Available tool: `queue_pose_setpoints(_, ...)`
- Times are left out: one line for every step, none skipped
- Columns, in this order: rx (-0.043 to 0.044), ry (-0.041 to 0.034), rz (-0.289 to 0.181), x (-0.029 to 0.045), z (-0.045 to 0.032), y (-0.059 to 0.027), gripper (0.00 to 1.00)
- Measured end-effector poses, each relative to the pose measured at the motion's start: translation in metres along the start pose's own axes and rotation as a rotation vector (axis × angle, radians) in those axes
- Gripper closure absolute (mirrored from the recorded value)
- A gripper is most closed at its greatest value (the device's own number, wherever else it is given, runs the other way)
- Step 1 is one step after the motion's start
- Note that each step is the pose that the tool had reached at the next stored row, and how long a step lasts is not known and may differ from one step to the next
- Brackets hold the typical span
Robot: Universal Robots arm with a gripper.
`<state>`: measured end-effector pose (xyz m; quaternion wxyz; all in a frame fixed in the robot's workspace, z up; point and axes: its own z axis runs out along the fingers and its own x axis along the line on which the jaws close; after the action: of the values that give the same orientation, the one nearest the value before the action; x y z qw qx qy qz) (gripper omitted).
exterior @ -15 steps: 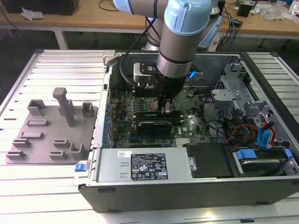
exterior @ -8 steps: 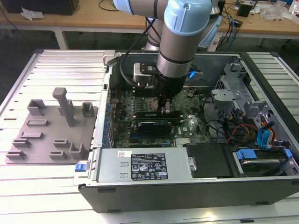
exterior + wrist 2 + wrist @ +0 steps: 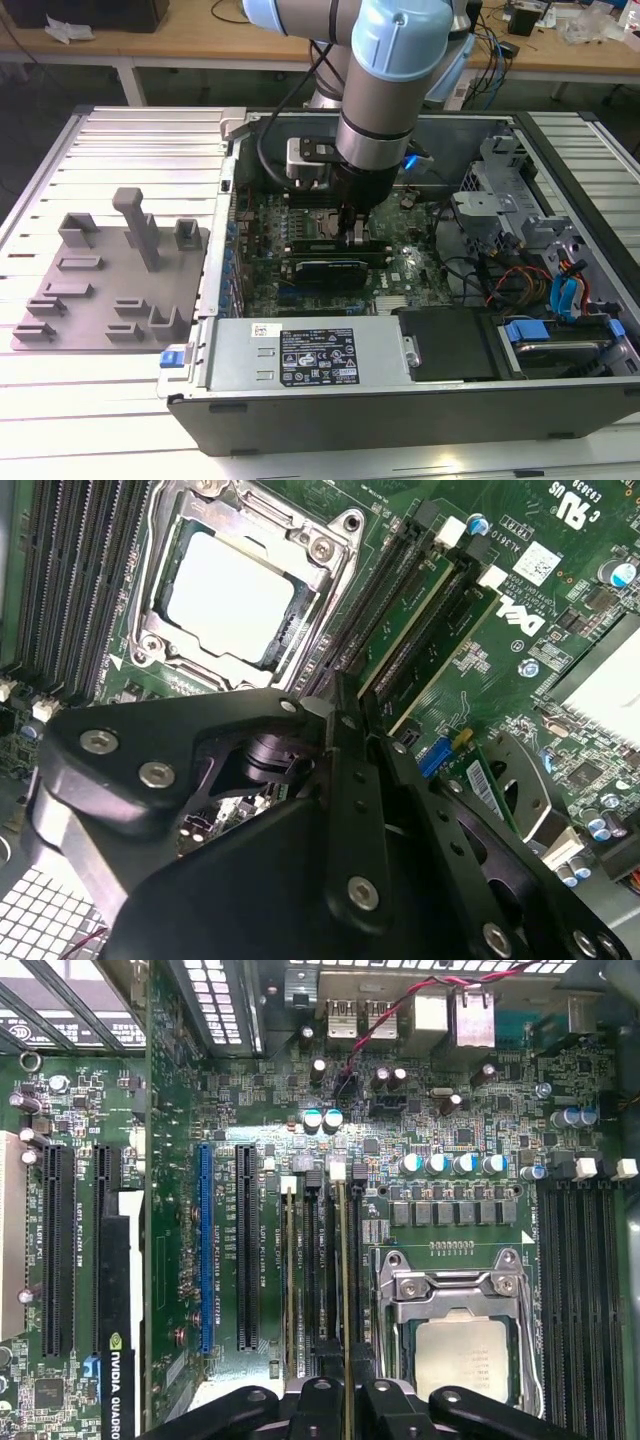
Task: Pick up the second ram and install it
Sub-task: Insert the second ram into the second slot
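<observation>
Second ram (image 3: 344, 1290) edge-on, end under claw (image 3: 345, 1385).

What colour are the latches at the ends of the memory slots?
White latches, clearest in the first wrist view, on black memory slots.

Open computer case (image 3: 420, 400) on counter (image 3: 100, 420); plastic plate (image 3: 110, 290) beside it at the exterior view's left; CPU socket (image 3: 455, 1335) on motherboard (image 3: 450, 1110) inside; arm (image 3: 385, 90) above.
</observation>
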<state>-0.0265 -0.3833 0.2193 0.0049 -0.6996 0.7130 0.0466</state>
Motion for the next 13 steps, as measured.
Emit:
queue_pose_setpoints(0.0001, -0.0001, 0.000, 0.0000, 0.0000, 0.0000, 0.89)
queue_pose_setpoints(-0.0001, -0.0007, 0.000, -0.0001, 0.0002, 0.0000, 0.89)
queue_pose_setpoints(-0.0002, -0.0008, 0.000, 0.0000, 0.0003, 0.0001, 0.89)
queue_pose_setpoints(0.0002, -0.0003, 0.000, 0.0000, 0.0002, 0.0000, 0.87)
queue_pose_setpoints(0.0000, 0.0000, 0.000, -0.0001, -0.0011, 0.0000, 0.81)
queue_pose_setpoints(0.0001, 0.0001, 0.000, -0.0004, -0.0052, 0.0002, 0.81)
queue_pose_setpoints(0.0003, -0.0002, 0.000, -0.0010, -0.0110, 0.0005, 0.81)
queue_pose_setpoints(0.0007, 0.0006, 0.000, -0.0019, -0.0180, 0.0010, 0.81)
queue_pose_setpoints(0.0011, 0.0044, 0.000, -0.0038, -0.0288, 0.0017, 0.82)
queue_pose_setpoints(0.0014, 0.0064, 0.000, -0.0047, -0.0318, 0.0019, 0.82)
queue_pose_setpoints(0.0014, 0.0098, 0.000, -0.0059, -0.0342, 0.0021, 0.89)
queue_pose_setpoints(0.0016, 0.0159, 0.001, -0.0079, -0.0386, 0.0024, 0.92)
queue_pose_setpoints(0.0015, 0.0177, 0.001, -0.0084, -0.0405, 0.0025, 0.92)
